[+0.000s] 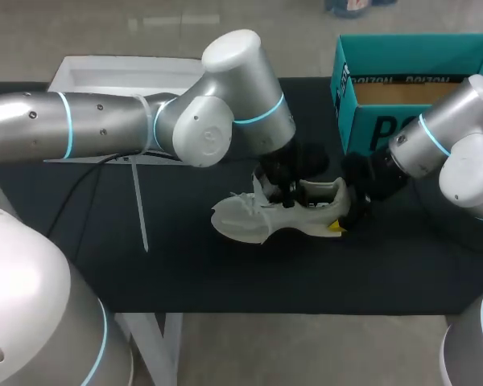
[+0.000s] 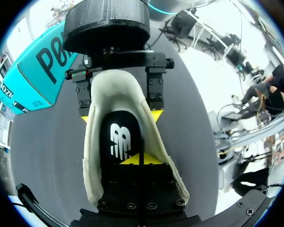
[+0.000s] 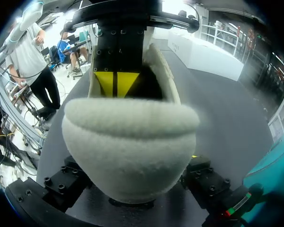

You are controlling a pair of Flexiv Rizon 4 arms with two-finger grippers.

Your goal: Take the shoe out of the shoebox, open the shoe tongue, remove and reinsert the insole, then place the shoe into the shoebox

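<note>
Sneaker point(image 1: 249, 219) in the table's point(image 1: 225, 273) open middle, shoebox point(image 1: 370, 121) at the far edge. Right gripper point(image 2: 120, 115) clamps its heel. Only the wrist views show the left gripper's point(image 2: 141, 160) tips together over the insole point(image 2: 120, 139).

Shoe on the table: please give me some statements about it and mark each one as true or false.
1. The shoe lies on the black table, outside the shoebox. True.
2. The right gripper holds the shoe at its toe. False: its fingers clamp the heel from two sides.
3. The left gripper reaches into the shoe's opening, with its tips together. True.
4. The insole lies on the table beside the shoe. False: it is inside the shoe.
</note>
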